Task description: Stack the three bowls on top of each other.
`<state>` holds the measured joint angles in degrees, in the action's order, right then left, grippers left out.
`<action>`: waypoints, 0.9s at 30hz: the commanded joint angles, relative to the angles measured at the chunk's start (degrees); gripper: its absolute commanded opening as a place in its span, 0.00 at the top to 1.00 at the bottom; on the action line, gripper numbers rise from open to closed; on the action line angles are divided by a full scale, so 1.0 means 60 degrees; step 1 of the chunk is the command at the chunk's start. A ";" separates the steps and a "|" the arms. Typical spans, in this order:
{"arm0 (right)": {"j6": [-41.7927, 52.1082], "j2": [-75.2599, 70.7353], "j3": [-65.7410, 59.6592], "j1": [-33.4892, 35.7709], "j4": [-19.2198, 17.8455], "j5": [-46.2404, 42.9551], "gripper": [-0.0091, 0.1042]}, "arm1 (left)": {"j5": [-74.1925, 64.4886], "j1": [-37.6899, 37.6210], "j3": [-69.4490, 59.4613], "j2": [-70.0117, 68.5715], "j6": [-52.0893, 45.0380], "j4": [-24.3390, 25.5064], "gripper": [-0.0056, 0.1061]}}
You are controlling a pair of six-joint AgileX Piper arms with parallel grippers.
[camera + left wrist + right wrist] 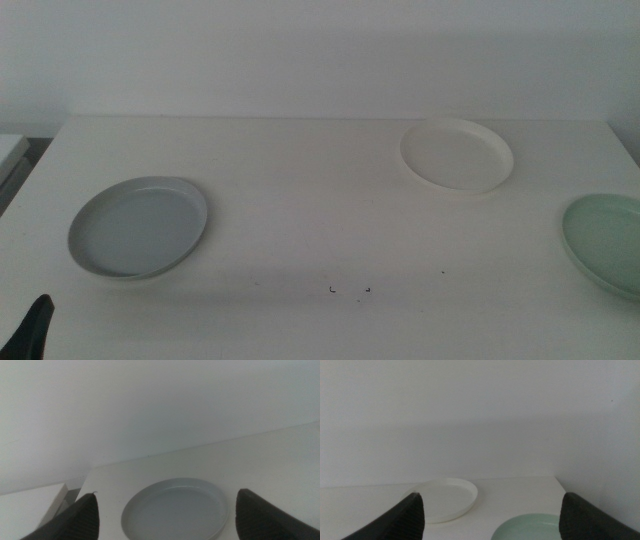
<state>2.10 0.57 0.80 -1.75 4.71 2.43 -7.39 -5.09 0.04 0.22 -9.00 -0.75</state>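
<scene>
Three shallow bowls lie apart on the white table (300,200). The light grey bowl (138,227) is at the left, the white bowl (457,154) at the back right, and the pale green bowl (606,240) at the right edge, partly cut off. My left gripper (167,520) is open and faces the grey bowl (174,509) from the near side; only a dark tip of it (32,325) shows at the bottom left of the middle view. My right gripper (492,520) is open, with the white bowl (445,499) and the green bowl (530,527) ahead of it. Neither holds anything.
A white wall rises behind the table's far edge. A second white surface (30,505) sits beside the table's left end, across a narrow gap. Small dark marks (350,290) dot the table near the front centre.
</scene>
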 commanded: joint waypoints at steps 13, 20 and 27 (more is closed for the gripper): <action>0.0045 0.6029 0.7480 -0.0085 0.0278 0.8239 0.10 | 0.0131 -0.0009 -0.0007 -0.0037 0.0042 -0.0009 0.11; 0.0045 0.7889 0.9705 -0.0085 0.0327 1.0099 0.10 | 0.0131 -0.0009 -0.0007 -0.0037 0.0042 -0.0009 0.11; 0.0045 0.8065 0.9774 -0.0085 0.0354 1.0125 0.10 | 0.0131 -0.0009 -0.0007 -0.0037 0.0042 -0.0009 0.11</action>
<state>2.10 48.93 59.01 -1.75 7.09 62.98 -7.39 -5.09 0.04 0.22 -9.00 -0.75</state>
